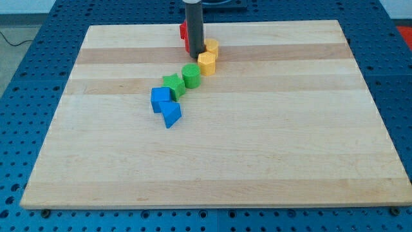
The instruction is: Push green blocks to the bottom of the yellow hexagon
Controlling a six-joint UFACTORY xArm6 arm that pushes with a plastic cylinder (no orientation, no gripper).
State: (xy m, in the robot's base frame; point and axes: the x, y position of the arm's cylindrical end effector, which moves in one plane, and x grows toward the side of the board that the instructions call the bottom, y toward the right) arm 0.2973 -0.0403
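While our tip (195, 54) sits just left of the yellow hexagon (206, 63), jawless and holding nothing, with the green cylinder (191, 75) and green star (172, 84) below-left, we risk shoving that hexagon away.

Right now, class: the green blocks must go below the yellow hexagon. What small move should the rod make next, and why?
Probably slide my tip toward the view's left, round to the upper left of the green cylinder. It now sits beside the yellow hexagon, above both greens; the green star lies further down-left.
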